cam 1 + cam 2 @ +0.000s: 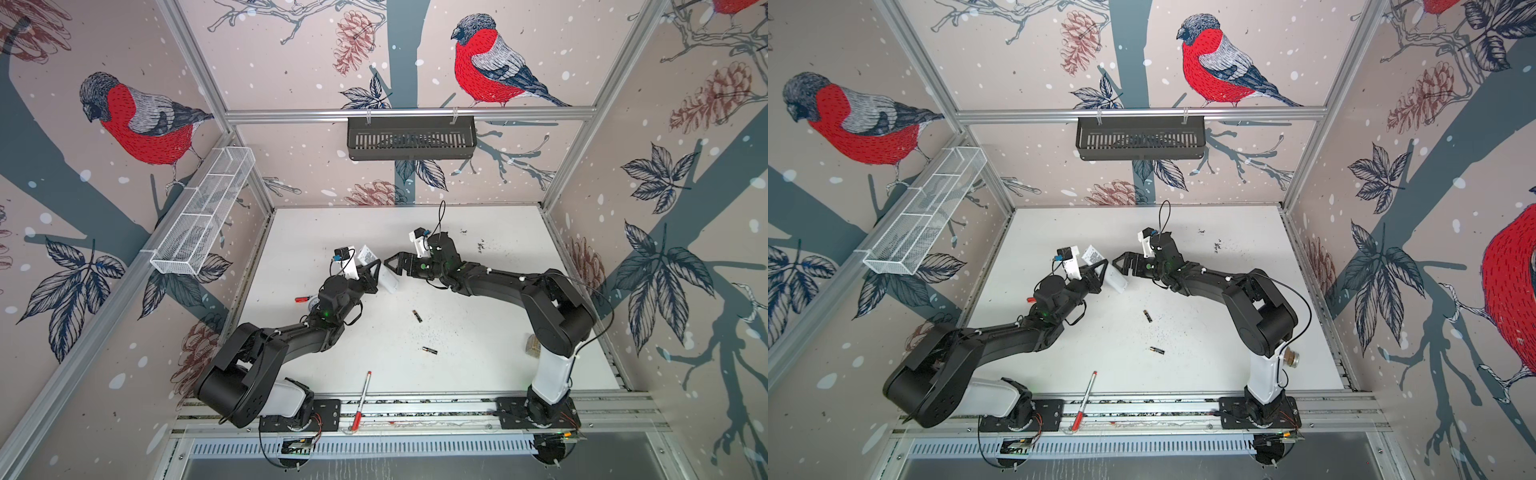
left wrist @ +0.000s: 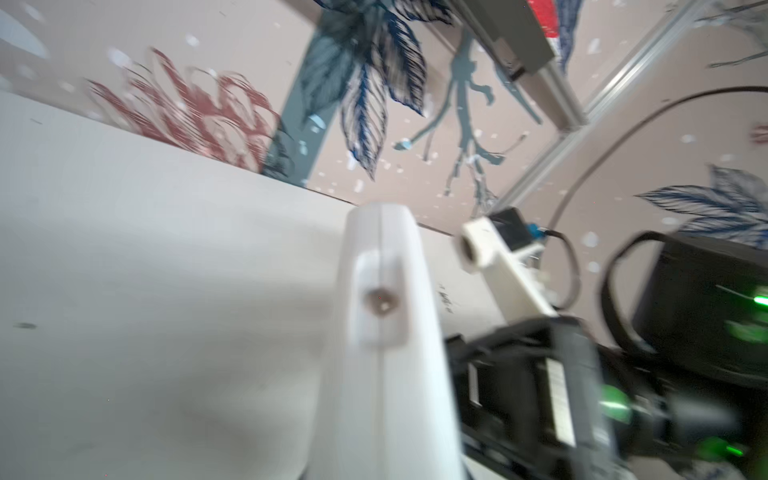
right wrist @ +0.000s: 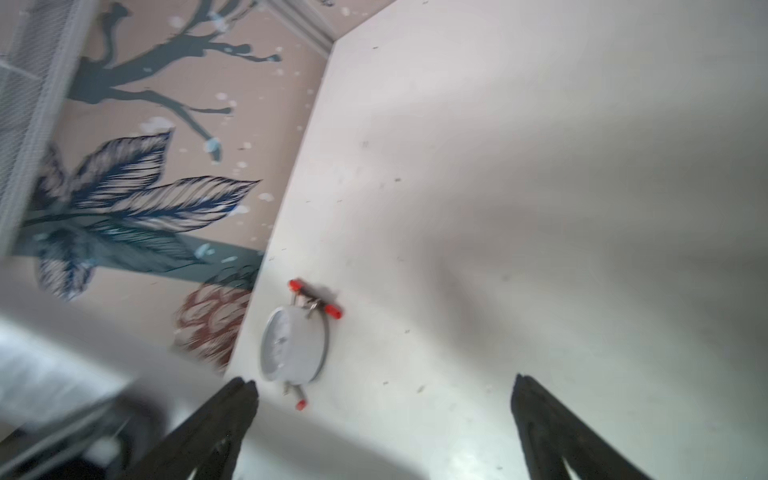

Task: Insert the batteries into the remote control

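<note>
The long white remote control (image 1: 388, 282) is lifted off the table at mid-left, tilted, with my left gripper (image 1: 374, 275) shut on its middle. In the left wrist view the remote control (image 2: 386, 332) fills the centre as a blurred white bar and hides the jaws. My right gripper (image 1: 392, 265) stands open just right of the remote, not touching it; in the right wrist view the right gripper (image 3: 382, 384) has nothing between its spread black fingers. Two batteries lie on the white table: one battery (image 1: 417, 316) mid-table, the other battery (image 1: 429, 350) nearer the front.
A round white alarm clock (image 3: 291, 349) with red-tipped feet lies by the left wall, mostly under the left arm in both top views. A red-and-white pen (image 1: 361, 401) rests across the front rail. A brass object (image 1: 1292, 358) sits by the right arm's base. White wire basket (image 1: 203, 212) and black basket (image 1: 411, 137) hang on the walls.
</note>
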Action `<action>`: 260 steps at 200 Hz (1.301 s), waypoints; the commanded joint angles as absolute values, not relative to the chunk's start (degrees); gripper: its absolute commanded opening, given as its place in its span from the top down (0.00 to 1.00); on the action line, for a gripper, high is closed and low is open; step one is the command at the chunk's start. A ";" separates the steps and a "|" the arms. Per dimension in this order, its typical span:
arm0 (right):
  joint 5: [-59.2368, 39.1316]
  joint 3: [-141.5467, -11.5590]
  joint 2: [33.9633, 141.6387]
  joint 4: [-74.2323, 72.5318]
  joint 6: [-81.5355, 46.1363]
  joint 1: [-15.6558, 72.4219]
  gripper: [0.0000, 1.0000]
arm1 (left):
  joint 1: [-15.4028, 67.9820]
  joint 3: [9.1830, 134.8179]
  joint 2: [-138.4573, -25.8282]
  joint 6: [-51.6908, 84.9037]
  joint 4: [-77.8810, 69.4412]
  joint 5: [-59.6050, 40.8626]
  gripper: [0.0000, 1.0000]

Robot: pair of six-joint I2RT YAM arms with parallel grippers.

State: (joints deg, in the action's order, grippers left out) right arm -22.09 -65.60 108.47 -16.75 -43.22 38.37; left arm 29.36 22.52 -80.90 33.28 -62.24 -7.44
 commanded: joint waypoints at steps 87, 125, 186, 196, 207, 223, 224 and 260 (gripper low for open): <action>-20.80 -63.85 107.77 -12.99 -40.77 38.17 0.01 | 33.21 17.97 -90.93 26.47 -90.93 2.58 1.00; -21.59 -62.34 105.56 -14.62 -41.46 37.62 0.00 | 33.29 18.14 -91.11 26.22 -89.34 6.52 1.00; -23.79 -61.55 103.35 -18.30 -42.85 37.95 0.01 | 33.20 18.55 -93.40 27.37 -90.07 7.83 1.00; -24.22 -61.71 103.67 -18.65 -42.92 38.19 0.00 | 33.20 18.46 -93.75 27.93 -91.03 8.42 1.00; -25.26 -62.04 104.39 -18.85 -43.11 38.32 0.00 | 33.14 18.67 -94.20 28.31 -91.82 8.54 1.00; -26.73 -61.21 104.90 -21.31 -44.43 38.48 0.00 | 33.13 19.22 -94.21 28.59 -91.58 8.50 1.00; -26.77 -61.19 104.93 -21.46 -44.43 38.49 0.01 | 33.13 19.28 -94.21 28.58 -91.58 8.47 1.00; -27.42 -61.52 105.88 -22.21 -44.82 39.20 0.01 | 32.70 19.25 -93.85 30.56 -92.61 8.18 1.00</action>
